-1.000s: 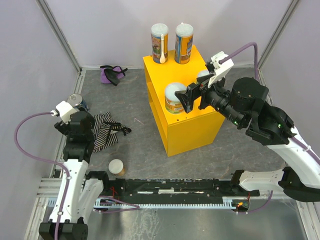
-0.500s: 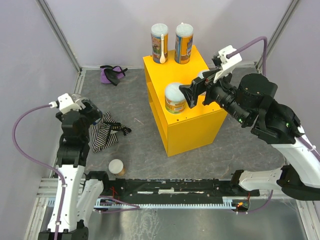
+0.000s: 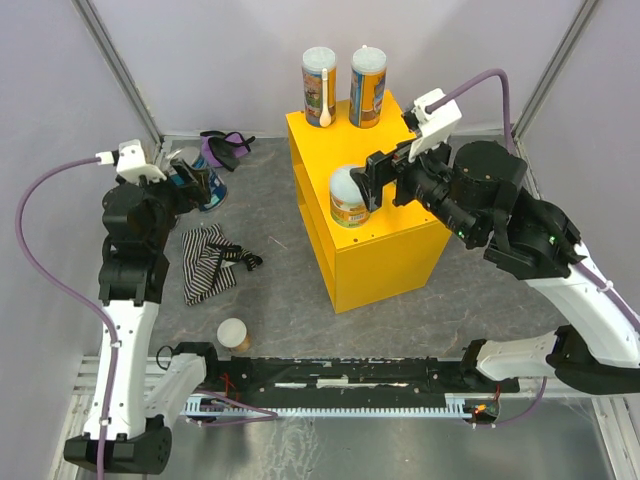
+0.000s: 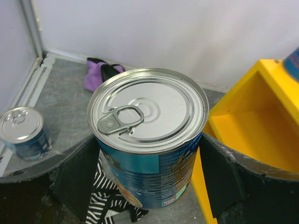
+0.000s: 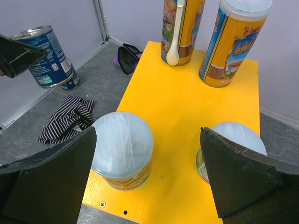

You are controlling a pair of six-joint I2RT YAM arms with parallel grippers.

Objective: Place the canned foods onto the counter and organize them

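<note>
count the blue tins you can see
2. One tin is clamped in the left gripper, off the floor; the second tin stands on the floor beyond it. Others could hide inside the yellow box.

Yellow counter [image 3: 385, 255], blue-label silver-top tin [image 4: 149, 121], blk/wht striped cloth [image 3: 205, 262], purple cloth [image 3: 222, 148].

I work in a robot lab test cell: plain pale panels [image 3: 230, 60] wall me in on three sides, held by bare aluminium posts [image 3: 117, 70], and I am bolted to a slotted rail [image 3: 340, 375] at the near edge of the grey tabletop [image 3: 290, 290].
</note>
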